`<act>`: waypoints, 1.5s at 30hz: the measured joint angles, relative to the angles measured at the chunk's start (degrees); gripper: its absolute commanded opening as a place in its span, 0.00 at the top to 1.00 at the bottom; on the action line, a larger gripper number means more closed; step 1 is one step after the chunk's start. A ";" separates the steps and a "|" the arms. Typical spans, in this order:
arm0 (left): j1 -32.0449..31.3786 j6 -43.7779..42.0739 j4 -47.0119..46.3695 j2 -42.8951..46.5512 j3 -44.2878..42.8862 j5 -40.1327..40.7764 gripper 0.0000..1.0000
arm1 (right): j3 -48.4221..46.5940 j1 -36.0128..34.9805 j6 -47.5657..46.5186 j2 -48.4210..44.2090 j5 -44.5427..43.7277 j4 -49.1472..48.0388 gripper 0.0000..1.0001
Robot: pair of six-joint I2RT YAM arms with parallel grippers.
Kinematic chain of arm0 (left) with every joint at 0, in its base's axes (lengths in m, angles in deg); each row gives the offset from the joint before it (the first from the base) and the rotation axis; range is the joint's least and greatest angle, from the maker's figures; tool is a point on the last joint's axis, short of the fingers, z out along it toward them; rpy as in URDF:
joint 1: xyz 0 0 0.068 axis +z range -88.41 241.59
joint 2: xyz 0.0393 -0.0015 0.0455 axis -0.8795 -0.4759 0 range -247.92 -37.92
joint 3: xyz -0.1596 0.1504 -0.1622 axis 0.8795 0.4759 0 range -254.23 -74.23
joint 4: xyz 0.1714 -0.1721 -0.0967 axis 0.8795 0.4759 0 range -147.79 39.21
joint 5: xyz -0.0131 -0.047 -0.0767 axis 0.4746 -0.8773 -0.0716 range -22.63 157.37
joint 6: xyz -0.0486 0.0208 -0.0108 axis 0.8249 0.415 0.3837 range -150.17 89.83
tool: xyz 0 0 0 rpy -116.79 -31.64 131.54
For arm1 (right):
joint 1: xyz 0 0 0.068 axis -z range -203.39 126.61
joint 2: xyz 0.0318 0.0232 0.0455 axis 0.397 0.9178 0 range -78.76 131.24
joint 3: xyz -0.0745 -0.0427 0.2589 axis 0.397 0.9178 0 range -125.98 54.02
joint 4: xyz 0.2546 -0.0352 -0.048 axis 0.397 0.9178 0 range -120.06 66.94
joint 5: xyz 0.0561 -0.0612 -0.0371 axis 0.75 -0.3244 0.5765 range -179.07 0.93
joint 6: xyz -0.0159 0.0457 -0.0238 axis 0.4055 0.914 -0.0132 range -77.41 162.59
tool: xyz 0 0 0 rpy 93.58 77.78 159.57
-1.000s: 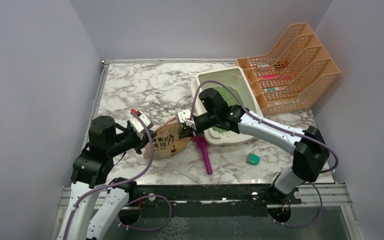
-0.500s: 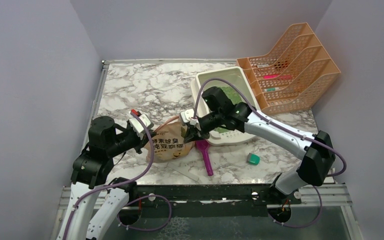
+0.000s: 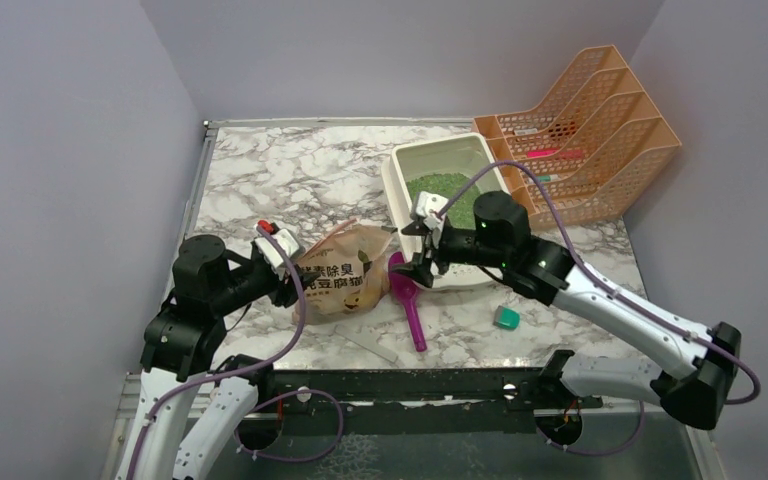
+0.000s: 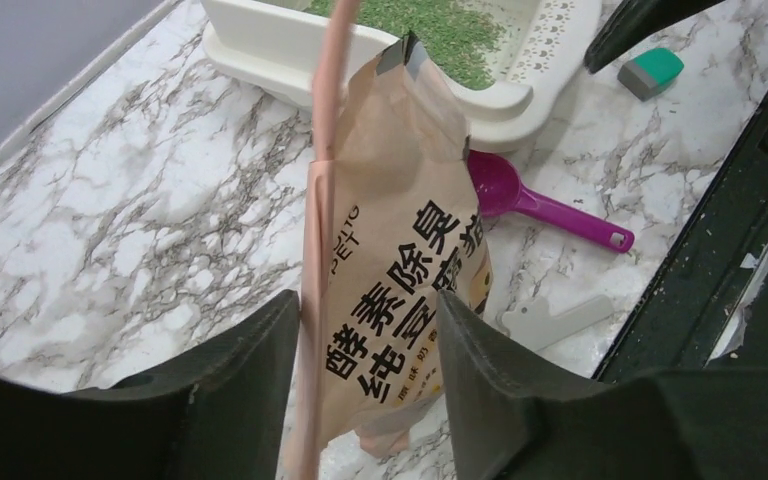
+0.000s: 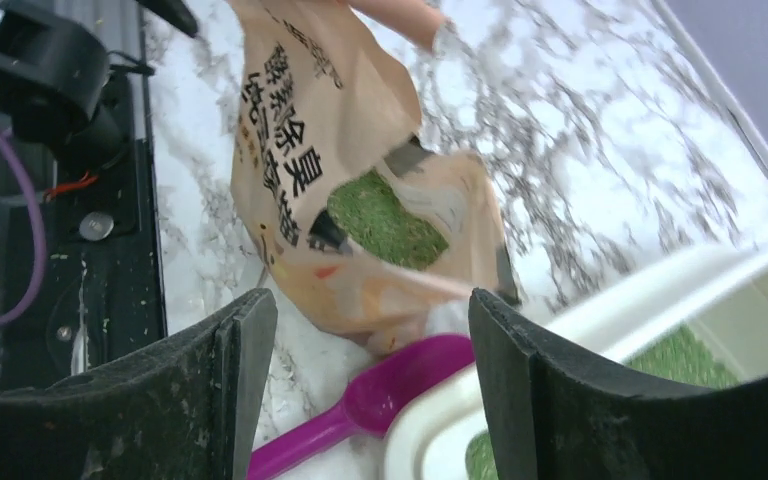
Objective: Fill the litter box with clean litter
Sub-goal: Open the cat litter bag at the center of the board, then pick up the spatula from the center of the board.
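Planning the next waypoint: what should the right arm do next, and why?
Probably lower the open right gripper onto the magenta scoop beside it: the left gripper has let go of the paper bag, clean litter shows inside, and the litter box looks only partly filled.

In litter box (image 3: 396,195), clean litter (image 3: 438,186), bag (image 3: 345,283) to its left (scoop (image 3: 412,310) between), rack (image 3: 600,160) right.

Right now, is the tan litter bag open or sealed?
Open: in the right wrist view the tan paper bag gapes at its mouth, with green litter visible inside.
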State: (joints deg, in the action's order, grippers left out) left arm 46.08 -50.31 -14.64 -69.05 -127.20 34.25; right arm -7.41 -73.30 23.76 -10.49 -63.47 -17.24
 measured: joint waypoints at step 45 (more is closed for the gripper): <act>0.02 19.41 -8.44 -0.09 -6.54 11.32 0.01 | 21.57 -24.02 58.01 10.16 -50.82 6.64 0.38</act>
State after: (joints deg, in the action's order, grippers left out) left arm 46.10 -30.90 -23.07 -69.14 -133.74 45.57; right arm 14.16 -97.32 81.77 -0.33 -114.29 -10.59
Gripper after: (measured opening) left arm 0.987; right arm 0.623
